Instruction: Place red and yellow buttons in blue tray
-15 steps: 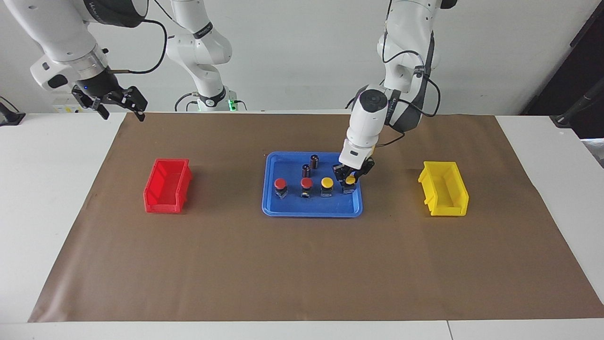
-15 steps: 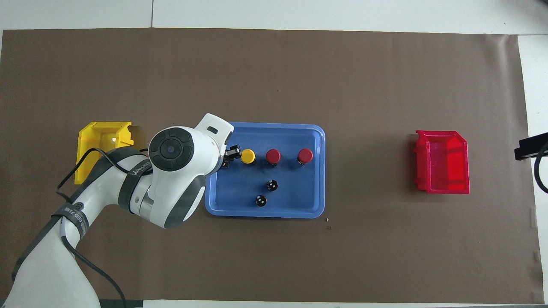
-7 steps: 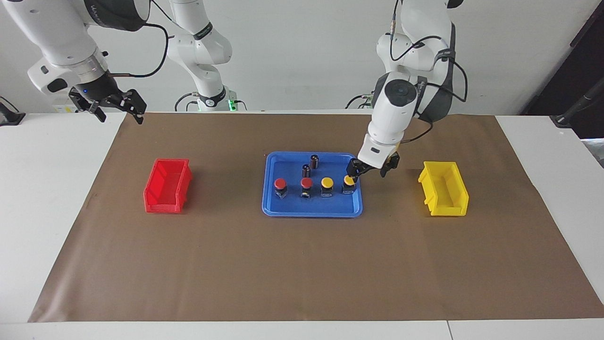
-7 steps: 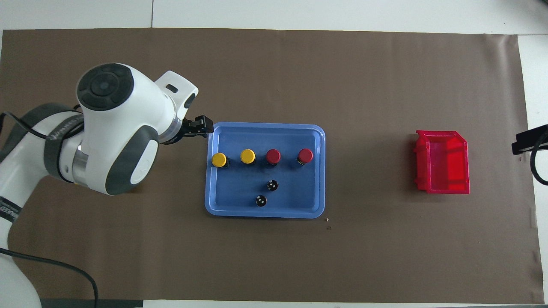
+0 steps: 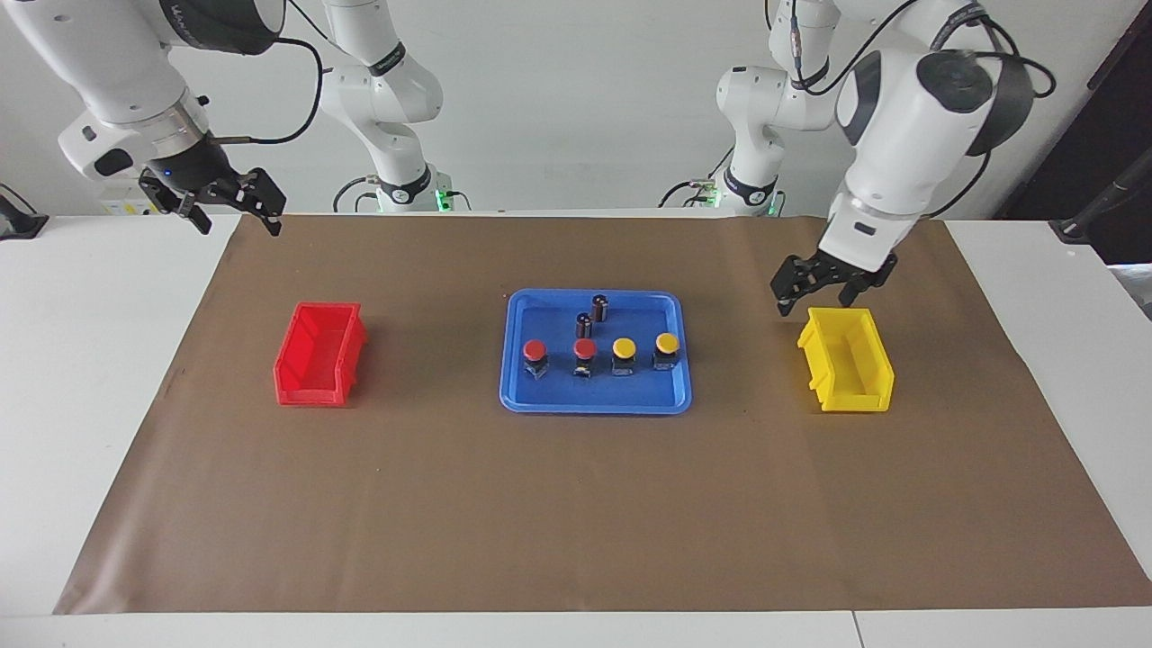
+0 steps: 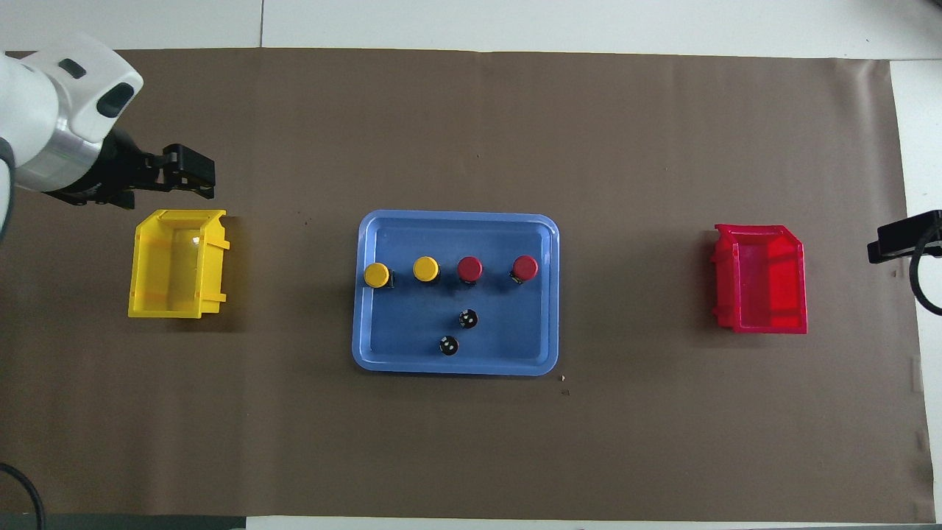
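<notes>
I am seeing all four buttons (image 5: 597, 348) sitting in the blue tray (image 5: 544, 398), so I am judging the job finished, hovering the left tool (image 5: 828, 286) spread empty over the yellow bin (image 5: 848, 371) while the right tool (image 5: 229, 202) waits spread.

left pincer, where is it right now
The left pincer is empty, up in the air over the brown mat beside the yellow bin, at the left arm's end of the table, away from the blue tray.
</notes>
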Available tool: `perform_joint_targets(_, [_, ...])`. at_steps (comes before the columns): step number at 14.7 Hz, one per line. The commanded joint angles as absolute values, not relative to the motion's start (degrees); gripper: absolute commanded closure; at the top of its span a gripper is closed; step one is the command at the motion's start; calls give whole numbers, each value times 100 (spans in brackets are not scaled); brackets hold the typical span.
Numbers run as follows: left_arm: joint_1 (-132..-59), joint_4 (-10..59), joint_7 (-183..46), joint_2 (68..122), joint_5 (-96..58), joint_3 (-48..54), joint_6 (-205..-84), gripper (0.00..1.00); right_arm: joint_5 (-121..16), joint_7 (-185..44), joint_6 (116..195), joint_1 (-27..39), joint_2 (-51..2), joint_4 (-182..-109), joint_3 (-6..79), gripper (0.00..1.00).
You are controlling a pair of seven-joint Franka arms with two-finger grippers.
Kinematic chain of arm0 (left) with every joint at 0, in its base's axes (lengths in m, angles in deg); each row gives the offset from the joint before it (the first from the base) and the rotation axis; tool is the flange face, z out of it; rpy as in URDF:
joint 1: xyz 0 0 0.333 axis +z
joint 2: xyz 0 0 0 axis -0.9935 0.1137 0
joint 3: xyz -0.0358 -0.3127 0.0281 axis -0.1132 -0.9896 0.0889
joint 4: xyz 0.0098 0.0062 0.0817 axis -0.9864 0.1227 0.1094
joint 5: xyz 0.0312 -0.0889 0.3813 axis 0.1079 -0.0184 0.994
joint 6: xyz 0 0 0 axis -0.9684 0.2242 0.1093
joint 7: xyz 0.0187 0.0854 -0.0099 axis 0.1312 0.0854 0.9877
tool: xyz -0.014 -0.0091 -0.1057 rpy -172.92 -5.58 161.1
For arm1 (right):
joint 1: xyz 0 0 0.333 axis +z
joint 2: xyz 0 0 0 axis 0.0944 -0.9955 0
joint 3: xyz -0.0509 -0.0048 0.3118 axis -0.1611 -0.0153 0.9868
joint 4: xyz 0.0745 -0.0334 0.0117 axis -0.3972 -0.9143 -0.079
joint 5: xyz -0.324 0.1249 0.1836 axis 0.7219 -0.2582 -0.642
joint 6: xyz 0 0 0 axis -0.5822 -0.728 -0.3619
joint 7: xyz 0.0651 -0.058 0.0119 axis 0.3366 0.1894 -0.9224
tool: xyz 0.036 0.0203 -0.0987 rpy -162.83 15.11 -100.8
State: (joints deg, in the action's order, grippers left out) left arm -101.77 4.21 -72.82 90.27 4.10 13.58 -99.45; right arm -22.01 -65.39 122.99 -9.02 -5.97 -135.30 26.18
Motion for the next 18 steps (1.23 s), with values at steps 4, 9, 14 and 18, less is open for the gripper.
perform_joint_targets(4, [-9464,251,-8745,8491,477,1386,-8979,0,-2331,-6367,12218,-928,-685,-13387,2650,0])
perform_joint_targets(9, [-9332,207,-8992,8464,468,1404,-8960,0,-2340,-6367,12174,-920,-659,-13414,2650,0])
perform_joint_targets(14, [-9349,190,-8940,8446,450,1447,-8855,0,-2331,-6385,12148,-911,-650,-13414,2650,0])
perform_joint_targets(18, [-8910,198,-8940,8280,415,1106,-8872,0,-2331,-6403,12069,-911,-650,-13414,2667,0])
